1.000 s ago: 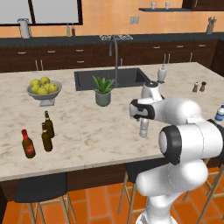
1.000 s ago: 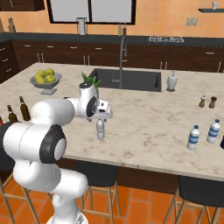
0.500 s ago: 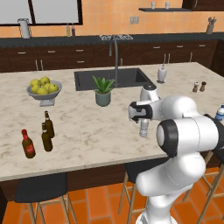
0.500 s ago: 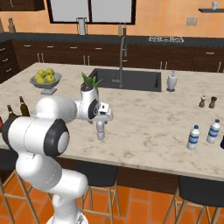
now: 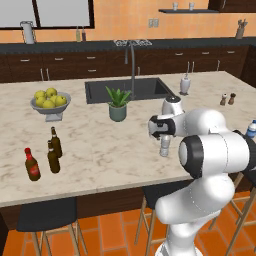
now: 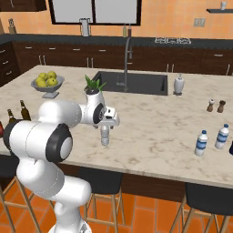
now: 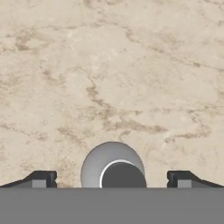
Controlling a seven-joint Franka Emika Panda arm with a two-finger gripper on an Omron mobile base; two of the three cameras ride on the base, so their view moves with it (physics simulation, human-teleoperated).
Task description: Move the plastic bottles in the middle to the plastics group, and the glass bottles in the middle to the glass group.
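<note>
Tool (image 7: 112, 179) spread wide, straddling grey bottle (image 5: 164, 145) on desk (image 5: 100, 145), nothing gripped. Pickup step; you lower, clench, carry toward 3 o'clock.

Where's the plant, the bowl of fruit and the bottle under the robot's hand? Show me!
plant (image 5: 118, 97): left base view, on its leaves.
fruit bowl (image 5: 50, 107): left base view, on its grey rim.
bottle (image 6: 105, 136): right base view, on its body.

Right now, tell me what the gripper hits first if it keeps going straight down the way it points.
The gripper points down at the counter, open, with the grey plastic bottle standing between its fingertips. Going on, the fingers would likely pass either side of the bottle, its cap meeting the hand first.
</note>
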